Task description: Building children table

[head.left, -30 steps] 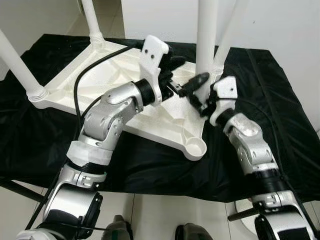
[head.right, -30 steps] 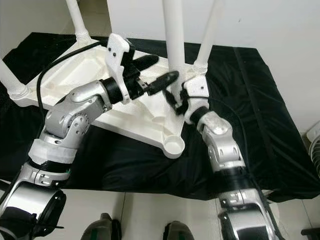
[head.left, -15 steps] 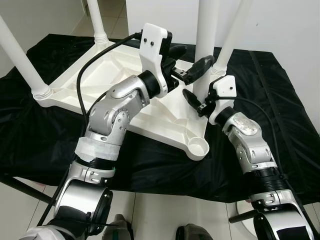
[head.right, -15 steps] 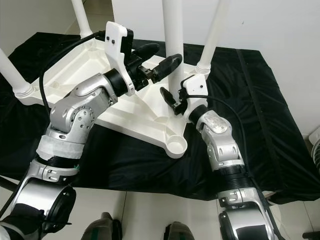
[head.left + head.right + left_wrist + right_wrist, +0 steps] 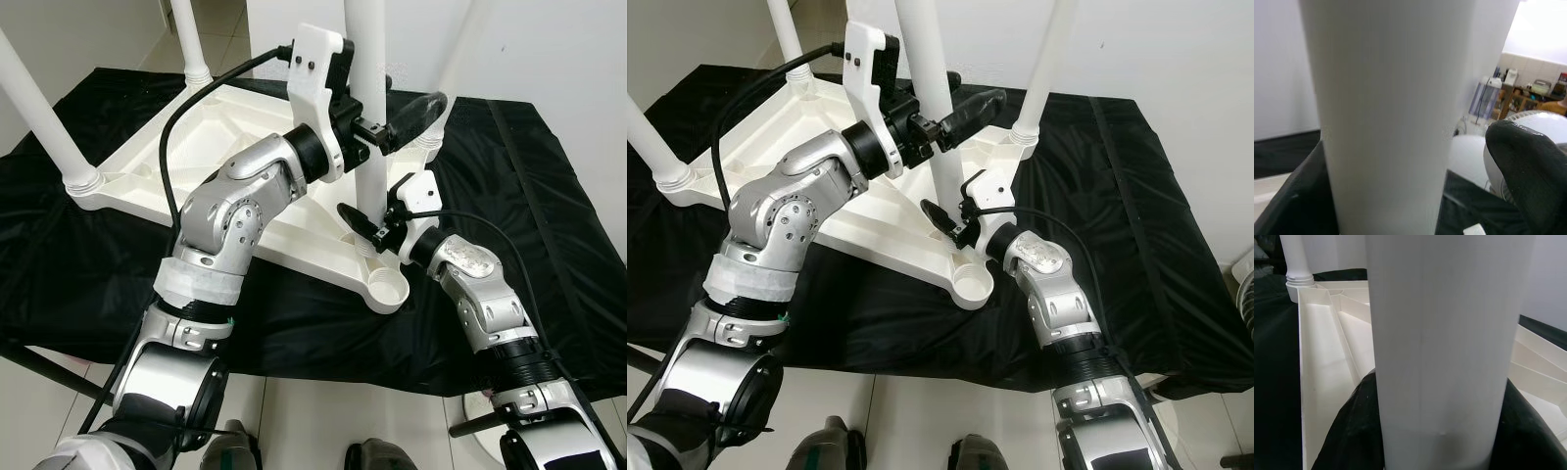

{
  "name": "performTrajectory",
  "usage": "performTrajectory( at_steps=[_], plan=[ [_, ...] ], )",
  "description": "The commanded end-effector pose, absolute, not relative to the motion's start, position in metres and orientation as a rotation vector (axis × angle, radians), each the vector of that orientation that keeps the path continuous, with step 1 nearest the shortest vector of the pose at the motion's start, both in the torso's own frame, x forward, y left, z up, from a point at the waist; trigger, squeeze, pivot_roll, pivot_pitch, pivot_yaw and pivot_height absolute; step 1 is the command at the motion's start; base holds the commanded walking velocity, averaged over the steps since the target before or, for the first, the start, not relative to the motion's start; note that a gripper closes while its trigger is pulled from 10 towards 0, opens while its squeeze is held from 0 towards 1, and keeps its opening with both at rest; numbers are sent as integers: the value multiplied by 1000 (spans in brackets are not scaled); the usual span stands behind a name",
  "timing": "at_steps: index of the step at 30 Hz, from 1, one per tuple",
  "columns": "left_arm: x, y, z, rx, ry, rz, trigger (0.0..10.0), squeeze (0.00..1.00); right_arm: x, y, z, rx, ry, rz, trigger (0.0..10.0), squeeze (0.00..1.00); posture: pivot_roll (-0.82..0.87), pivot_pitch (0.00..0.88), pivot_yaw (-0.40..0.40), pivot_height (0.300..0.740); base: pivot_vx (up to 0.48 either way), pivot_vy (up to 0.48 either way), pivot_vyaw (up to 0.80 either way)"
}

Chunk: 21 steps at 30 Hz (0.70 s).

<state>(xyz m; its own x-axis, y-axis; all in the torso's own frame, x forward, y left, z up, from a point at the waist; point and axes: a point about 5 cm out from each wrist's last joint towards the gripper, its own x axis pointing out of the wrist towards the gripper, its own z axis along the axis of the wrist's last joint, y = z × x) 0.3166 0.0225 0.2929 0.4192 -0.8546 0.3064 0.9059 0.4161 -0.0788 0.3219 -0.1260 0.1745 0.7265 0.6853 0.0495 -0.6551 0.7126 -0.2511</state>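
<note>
Bright, even indoor light falls from above. The white table top (image 5: 225, 127) is nearly washed out against the black cloth (image 5: 549, 245) beneath it, with soft shadows. Close to the lens, the white leg (image 5: 1386, 117) is blurred.

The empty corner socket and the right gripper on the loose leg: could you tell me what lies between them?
The leg's lower end, over the white tabletop underside, separates the empty socket from the right gripper at the loose leg, in both eye views.
</note>
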Motion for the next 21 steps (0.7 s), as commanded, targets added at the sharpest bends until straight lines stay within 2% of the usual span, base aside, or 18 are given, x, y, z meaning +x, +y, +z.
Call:
performTrajectory(
  at_steps=[1, 2, 3, 7, 15, 20, 21],
  plan=[
    [317, 21, 293, -241, -213, -1136, 10000, 0, 320, -129, 177, -231, -156, 746, 10000, 0, -59, 0, 30, 740, 0, 0, 0],
    [320, 23, 293, -253, -196, -1118, 4392, 0, 320, -130, 177, -231, -154, 743, 10000, 0, -58, 0, 33, 740, 0, 0, 0],
    [322, 25, 292, -248, -184, -1105, 0, 0, 320, -131, 176, -232, -154, 739, 10000, 0, -58, 0, 38, 740, 0, 0, 0],
    [329, 29, 287, -223, -153, -1049, 0, 0, 319, -133, 176, -222, -143, 742, 10000, 0, -56, 0, 41, 740, 0, 0, 0],
    [330, 31, 293, -226, -171, -1044, 0, 0, 319, -134, 176, -218, -136, 744, 10000, 0, -53, 4, 40, 740, 0, 0, 0],
    [337, 35, 304, -223, -196, -965, 0, 0, 321, -136, 177, -210, -132, 725, 10000, 0, -51, 4, 32, 740, 0, 0, 0],
    [344, 37, 307, -211, -181, -876, 10000, 0, 324, -137, 179, -210, -146, 690, 10000, 549, -51, 4, 32, 740, 0, 0, 0]
  ],
)
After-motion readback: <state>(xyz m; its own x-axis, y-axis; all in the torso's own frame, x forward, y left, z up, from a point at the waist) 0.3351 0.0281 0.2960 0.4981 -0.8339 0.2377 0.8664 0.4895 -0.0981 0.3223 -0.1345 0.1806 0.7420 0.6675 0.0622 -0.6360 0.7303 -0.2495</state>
